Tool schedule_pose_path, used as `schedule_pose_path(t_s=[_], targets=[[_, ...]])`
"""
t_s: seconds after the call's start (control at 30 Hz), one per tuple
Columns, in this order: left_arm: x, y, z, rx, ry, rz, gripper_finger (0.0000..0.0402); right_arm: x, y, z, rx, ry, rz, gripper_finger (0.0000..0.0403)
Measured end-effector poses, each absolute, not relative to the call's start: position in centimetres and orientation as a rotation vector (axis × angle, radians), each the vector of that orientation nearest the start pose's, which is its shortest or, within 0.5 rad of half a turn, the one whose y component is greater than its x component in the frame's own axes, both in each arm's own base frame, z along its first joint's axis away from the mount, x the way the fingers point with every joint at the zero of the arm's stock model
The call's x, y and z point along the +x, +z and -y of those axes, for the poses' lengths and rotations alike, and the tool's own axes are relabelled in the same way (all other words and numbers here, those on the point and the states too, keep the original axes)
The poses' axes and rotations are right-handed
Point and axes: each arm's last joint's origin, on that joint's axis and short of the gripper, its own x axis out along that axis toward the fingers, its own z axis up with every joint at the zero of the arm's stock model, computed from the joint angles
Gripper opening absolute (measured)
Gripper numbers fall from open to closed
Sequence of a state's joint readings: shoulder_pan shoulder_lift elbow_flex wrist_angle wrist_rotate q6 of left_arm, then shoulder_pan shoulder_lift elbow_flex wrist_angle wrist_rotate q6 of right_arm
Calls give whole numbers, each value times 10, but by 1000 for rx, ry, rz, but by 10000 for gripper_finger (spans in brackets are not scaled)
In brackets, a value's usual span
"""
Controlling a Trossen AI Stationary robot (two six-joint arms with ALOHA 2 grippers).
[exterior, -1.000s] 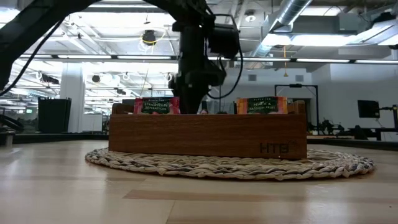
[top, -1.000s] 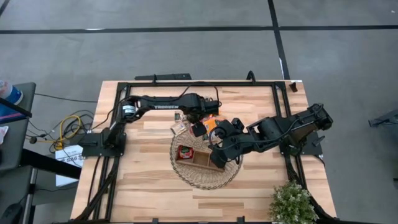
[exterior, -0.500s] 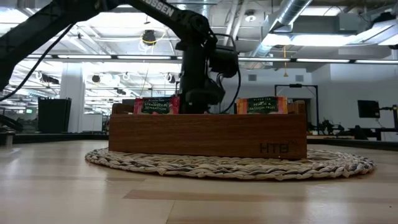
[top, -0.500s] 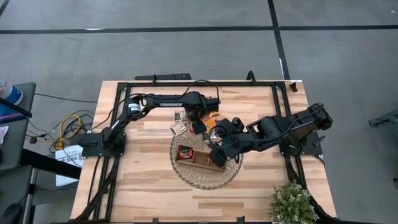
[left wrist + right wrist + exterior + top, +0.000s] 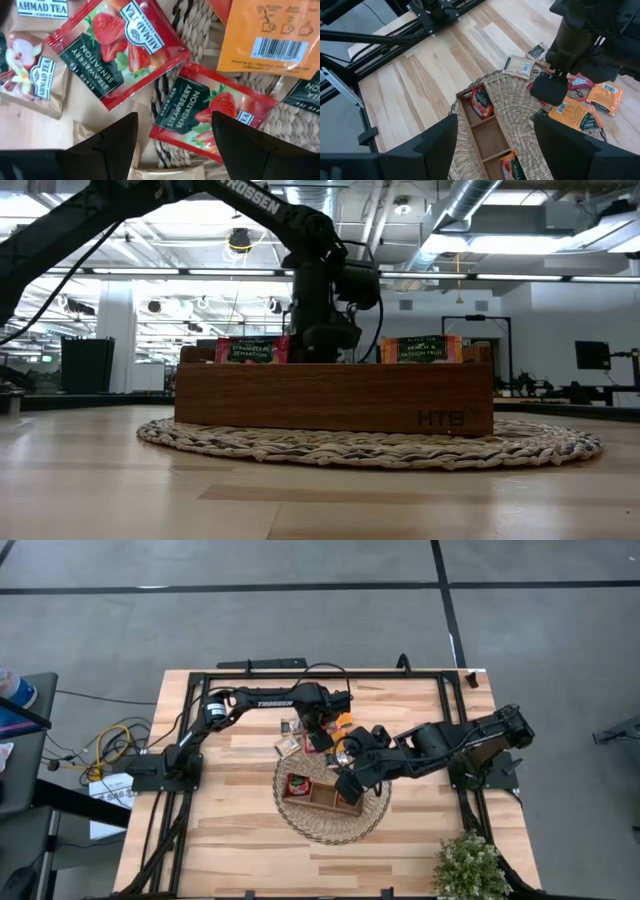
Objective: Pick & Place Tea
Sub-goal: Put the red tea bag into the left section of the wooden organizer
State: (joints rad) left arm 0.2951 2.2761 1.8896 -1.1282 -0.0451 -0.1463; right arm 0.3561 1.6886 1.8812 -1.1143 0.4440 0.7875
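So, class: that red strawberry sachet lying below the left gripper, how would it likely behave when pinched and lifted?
The red strawberry sachet looks thin and flat, so probably light and somewhat floppy. Its glossy wrapper may slip between the fingers. It overlaps the wicker mat and neighbouring sachets, so a lift could drag those along.

- The left gripper point(image 5: 320, 743) pointed straight down beside the wicker mat's point(image 5: 300, 820) far rim, fingers point(image 5: 112, 140) spread wide.
- The right gripper point(image 5: 347, 786) hung above the mat, fingers point(image 5: 437, 137) parted, empty.
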Motion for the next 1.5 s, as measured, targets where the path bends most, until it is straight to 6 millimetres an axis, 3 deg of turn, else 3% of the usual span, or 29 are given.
schedule_pose_path(t_s=[0.7, 1.5], targets=[[430, 156, -131, -316, 374, -1504, 234, 321, 397, -104, 375, -401, -755, 255], [432, 156, -134, -262, 421, -1478, 16, 321, 397, -102, 377, -408, -752, 255]])
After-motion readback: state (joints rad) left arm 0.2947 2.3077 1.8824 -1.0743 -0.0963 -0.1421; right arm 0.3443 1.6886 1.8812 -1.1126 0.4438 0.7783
